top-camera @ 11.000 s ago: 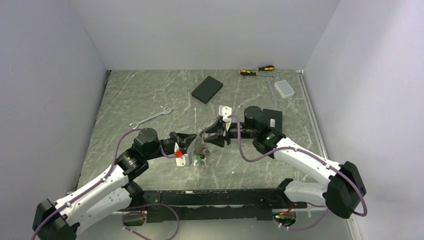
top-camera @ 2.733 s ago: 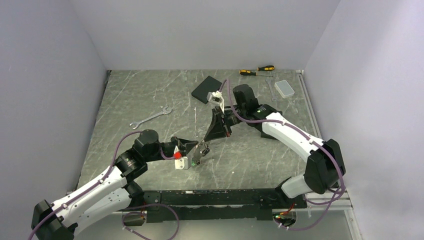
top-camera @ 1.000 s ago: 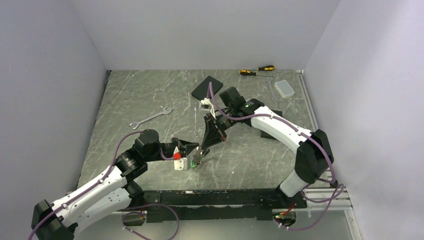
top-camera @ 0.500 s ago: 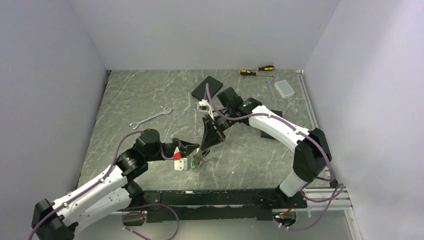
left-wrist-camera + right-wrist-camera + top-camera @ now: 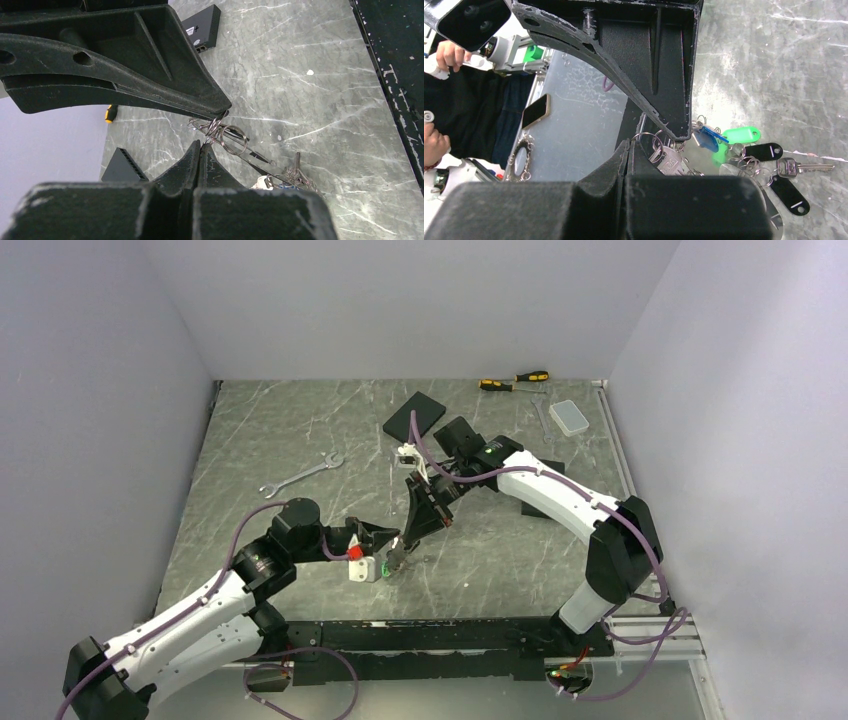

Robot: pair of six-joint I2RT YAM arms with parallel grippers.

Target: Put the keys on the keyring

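The left gripper (image 5: 200,148) and the right gripper (image 5: 630,145) are both clamping fully closed on the thin keyring (image 5: 220,131) between them, with the keys (image 5: 740,135) hanging from it well above the table (image 5: 300,440), so any uneven pull is risking it slipping free.

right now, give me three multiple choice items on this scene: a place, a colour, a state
1. Where does the wrench lie?
a) far right corner
b) left of the black box
c) near right corner

2. Which tag colours show among the keys?
a) red, yellow
b) white only
c) green, blue, black

3. How are the left gripper and right gripper?
a) both shut
b) both wide open
c) only one shut

Key:
1 b, the top view shows it left of the box.
2 c, the right wrist view shows those tags.
3 a, each wrist view shows the fingers pressed together.
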